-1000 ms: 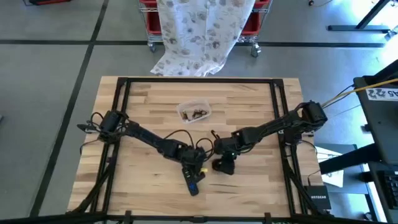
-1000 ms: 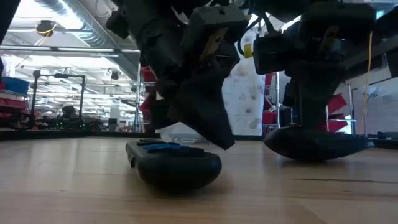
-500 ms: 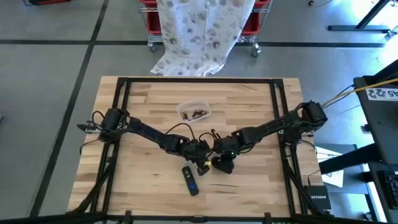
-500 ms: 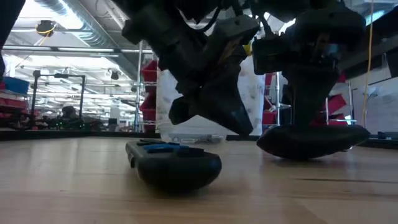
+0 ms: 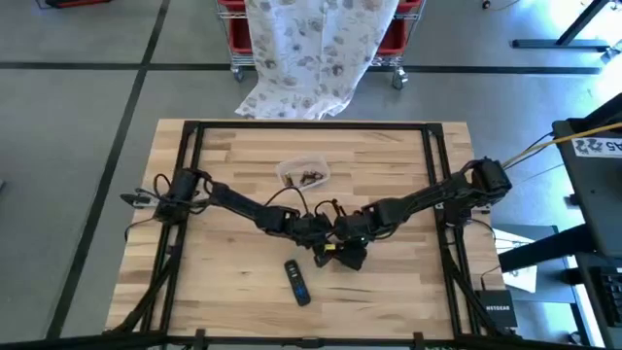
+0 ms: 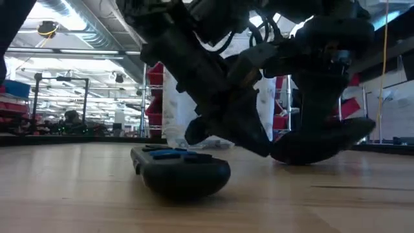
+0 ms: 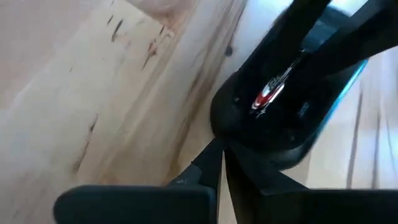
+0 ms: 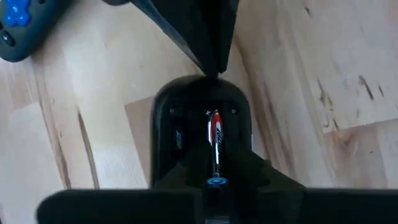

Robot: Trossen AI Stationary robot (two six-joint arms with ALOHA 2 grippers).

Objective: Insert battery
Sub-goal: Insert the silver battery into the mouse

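A black mouse-like device lies underside up, its compartment open. A red and silver battery sits lengthwise inside. My right gripper has its fingers on the battery inside this device right of the table's middle. My left gripper is shut, and its fingertips meet the device's end from the left. In the low view its fingers slant down toward the device. A black remote with blue buttons lies flat on the table nearer the front edge, and no gripper touches it. My left gripper touches the rim of the device's rounded end with the tips of its shut fingers. The fingers slant down from the table's left. My right gripper reaches into the open compartment, one finger on each side of the battery, coming from the table's right. The device sits tilted: its lower end is at the table and its other end is raised.
A clear dish of small parts stands toward the far edge, behind both grippers. A black frame rail runs round the tabletop. Beyond the far edge hangs a patterned cloth over a red cart.
My left gripper has left the remote and gone a short way toward the table's right, up to the device at my right gripper. The device has tipped, one end rising. The remote has stayed where it was.
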